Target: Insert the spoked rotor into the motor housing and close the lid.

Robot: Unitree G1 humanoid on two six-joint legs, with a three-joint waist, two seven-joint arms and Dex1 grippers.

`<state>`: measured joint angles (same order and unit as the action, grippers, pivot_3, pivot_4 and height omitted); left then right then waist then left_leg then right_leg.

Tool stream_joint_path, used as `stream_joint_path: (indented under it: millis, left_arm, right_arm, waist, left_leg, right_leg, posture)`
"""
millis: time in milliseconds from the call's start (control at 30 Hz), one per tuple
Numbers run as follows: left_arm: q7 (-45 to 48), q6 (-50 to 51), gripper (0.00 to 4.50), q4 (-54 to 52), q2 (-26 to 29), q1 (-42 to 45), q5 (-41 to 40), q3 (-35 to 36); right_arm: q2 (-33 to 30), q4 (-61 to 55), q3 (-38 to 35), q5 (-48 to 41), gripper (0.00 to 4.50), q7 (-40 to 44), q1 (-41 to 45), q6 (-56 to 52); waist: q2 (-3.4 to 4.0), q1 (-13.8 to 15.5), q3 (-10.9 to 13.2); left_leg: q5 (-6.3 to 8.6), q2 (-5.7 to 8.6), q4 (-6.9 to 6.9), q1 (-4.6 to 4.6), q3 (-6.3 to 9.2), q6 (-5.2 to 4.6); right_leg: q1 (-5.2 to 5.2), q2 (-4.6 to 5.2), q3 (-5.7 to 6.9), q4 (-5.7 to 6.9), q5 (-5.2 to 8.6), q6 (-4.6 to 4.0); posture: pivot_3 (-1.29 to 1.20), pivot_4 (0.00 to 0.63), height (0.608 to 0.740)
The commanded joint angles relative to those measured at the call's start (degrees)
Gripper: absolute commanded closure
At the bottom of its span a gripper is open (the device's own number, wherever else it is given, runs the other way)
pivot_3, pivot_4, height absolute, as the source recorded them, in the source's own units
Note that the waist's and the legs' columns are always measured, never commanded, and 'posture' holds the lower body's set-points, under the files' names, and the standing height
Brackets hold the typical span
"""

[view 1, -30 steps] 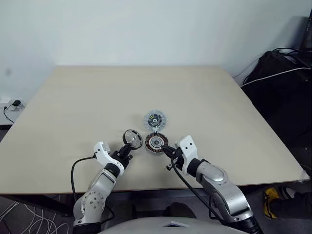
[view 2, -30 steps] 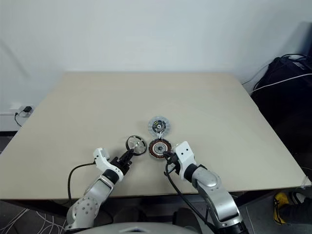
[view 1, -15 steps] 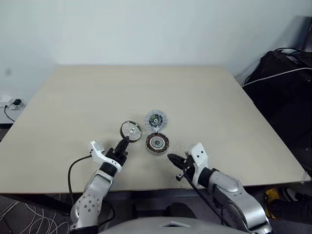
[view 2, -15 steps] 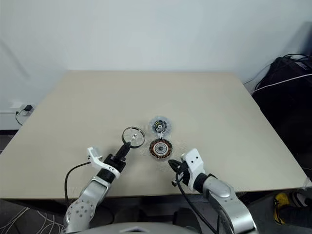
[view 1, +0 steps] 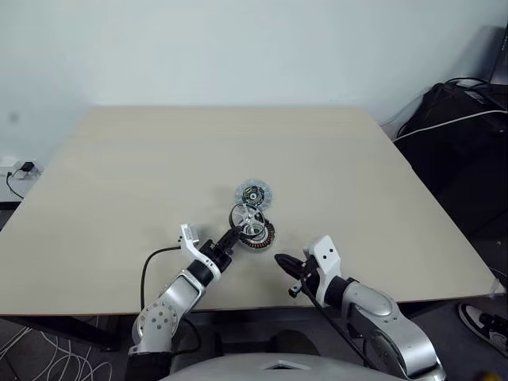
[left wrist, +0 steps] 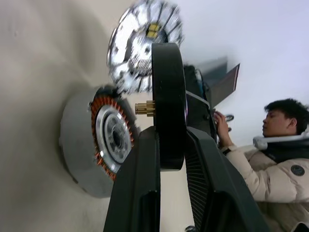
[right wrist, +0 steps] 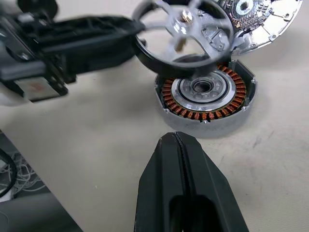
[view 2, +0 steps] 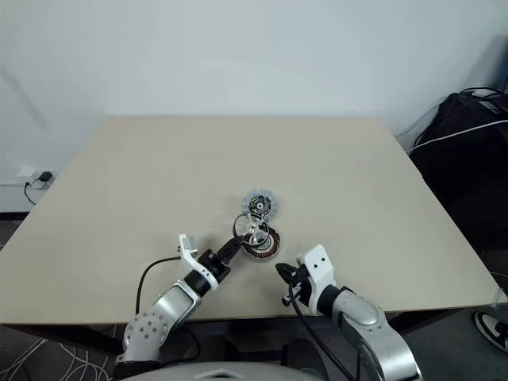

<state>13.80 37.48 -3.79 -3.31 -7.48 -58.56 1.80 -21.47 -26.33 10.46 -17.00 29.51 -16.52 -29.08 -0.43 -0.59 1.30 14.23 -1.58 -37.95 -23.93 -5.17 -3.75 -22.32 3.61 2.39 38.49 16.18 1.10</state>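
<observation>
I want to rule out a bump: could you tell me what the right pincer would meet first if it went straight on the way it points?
Probably the motor housing: the shut right pincer points at its near wall, with bare table between.

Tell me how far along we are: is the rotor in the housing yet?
Not yet. Done: the left gripper is shut on the spoked rotor and holds it above the motor housing, shaft not seated. The right gripper is shut and empty, just short of the housing. Left: lower the rotor in, then fit the lid, lying on the table behind the housing.
</observation>
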Motion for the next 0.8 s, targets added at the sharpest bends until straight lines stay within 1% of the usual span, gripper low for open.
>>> stream_joint_path:
  millis: [33, 800]
  left_arm:
    - [1.4, 1.0, 4.05, 1.7, -2.4, 2.2, 0.5, -1.0]
    - [2.8, 3.9, 4.05, 7.5, -4.2, 6.3, 2.8, -2.1]
  right_arm:
    - [0.2, -1.7, -0.8, -0.5, 4.5, -0.5, 0.7, 0.3]
    - [0.6, -3.0, -1.1, -0.8, 4.5, -1.9, -1.8, 1.0]
  waist:
    - [0.0, 0.0, 0.0]
    - [0.0, 0.0, 0.0]
  left_leg:
    - [0.0, 0.0, 0.0, 0.0, 0.0, 0.0]
    - [0.0, 0.0, -0.01, 0.0, 0.01, 0.0]
  right_leg:
    - [0.0, 0.0, 0.0, 0.0, 0.0, 0.0]
    - [0.0, 0.05, -0.01, 0.0, -0.01, 0.0]
  posture:
    - [0.0, 0.0, 0.74]
    - [0.0, 0.0, 0.74]
